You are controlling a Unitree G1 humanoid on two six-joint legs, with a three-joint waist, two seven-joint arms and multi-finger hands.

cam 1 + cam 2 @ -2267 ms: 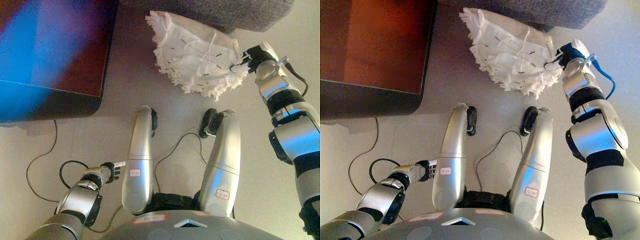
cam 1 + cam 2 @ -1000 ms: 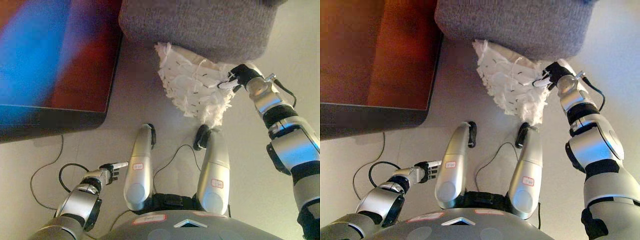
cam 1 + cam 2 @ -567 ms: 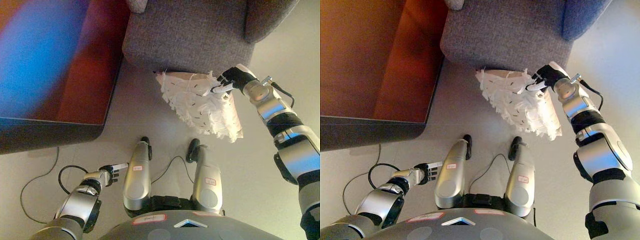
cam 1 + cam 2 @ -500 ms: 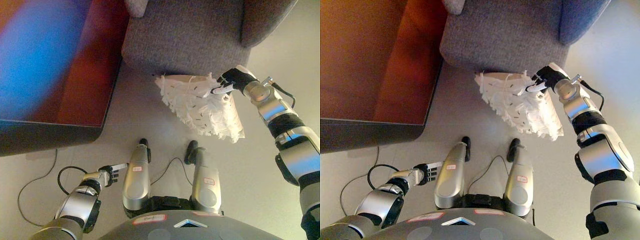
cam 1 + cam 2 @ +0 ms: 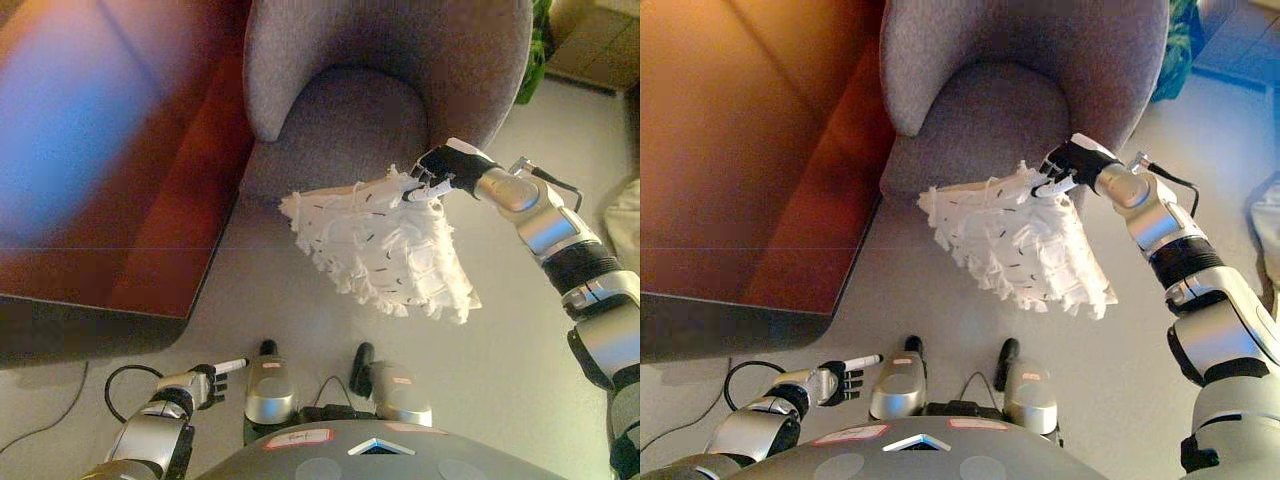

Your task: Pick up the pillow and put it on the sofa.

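Pillow (image 5: 380, 250), white and fringed, hangs in the air in front of the grey sofa (image 5: 385, 90), clear of the floor (image 5: 500, 340). Your right hand (image 5: 445, 168) has its fingers pinched on the pillow's upper corner, just over the seat's front edge. Your left hand (image 5: 205, 382) sits low at the lower left with fingers curled, holding nothing. A dark red tabletop (image 5: 110, 160) stands left of the sofa.

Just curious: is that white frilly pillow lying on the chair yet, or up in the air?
In the air. The pillow hangs from the right hand, in front of the grey sofa seat.
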